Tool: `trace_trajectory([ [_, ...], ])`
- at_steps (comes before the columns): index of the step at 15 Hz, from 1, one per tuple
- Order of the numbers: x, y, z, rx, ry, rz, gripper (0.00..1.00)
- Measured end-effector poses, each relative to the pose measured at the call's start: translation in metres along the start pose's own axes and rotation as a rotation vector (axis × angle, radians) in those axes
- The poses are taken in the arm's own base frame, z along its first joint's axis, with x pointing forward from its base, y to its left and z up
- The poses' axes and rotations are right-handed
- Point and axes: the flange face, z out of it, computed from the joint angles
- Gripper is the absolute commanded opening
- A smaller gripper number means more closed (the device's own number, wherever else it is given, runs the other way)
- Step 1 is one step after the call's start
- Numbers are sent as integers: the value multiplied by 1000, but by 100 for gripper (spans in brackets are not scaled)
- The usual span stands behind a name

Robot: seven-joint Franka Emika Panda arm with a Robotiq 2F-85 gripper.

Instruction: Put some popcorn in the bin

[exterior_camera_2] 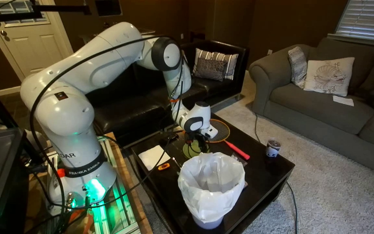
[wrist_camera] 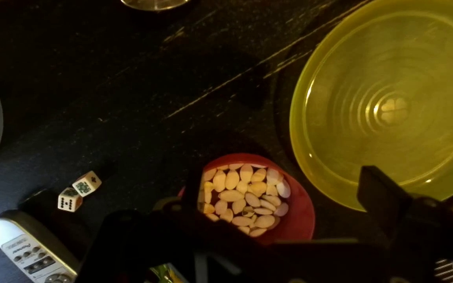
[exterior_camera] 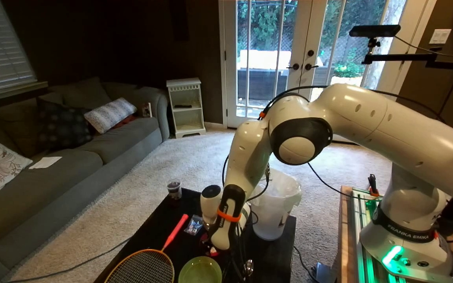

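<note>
The bin (exterior_camera_2: 211,185) is a tall white bucket with a plastic liner, standing upright at a table corner; the arm partly covers the bin (exterior_camera: 271,212) in an exterior view. In the wrist view, a small red bowl (wrist_camera: 297,214) holds several pale oval pieces (wrist_camera: 246,196) that look like pistachios. Popcorn is not in view. My gripper (wrist_camera: 283,184) is open above the table, its dark fingers (wrist_camera: 380,192) wide apart. One finger overlaps the left side of the red bowl, the other the rim of the green bowl; nothing appears held. Whether they touch, I cannot tell.
Close by the red bowl is a low green bowl (wrist_camera: 387,78). Two dice (wrist_camera: 78,190) and a remote (wrist_camera: 34,251) lie to the left in the wrist view. A racket (exterior_camera: 144,265), a cup (exterior_camera_2: 273,148) and white paper (exterior_camera_2: 154,157) also rest on the dark table.
</note>
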Motion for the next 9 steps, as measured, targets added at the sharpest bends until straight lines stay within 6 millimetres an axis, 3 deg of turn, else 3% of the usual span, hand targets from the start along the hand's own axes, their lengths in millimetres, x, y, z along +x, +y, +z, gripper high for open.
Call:
trace_trajectory([
  [9,26,-1,34,36,21,37,100],
])
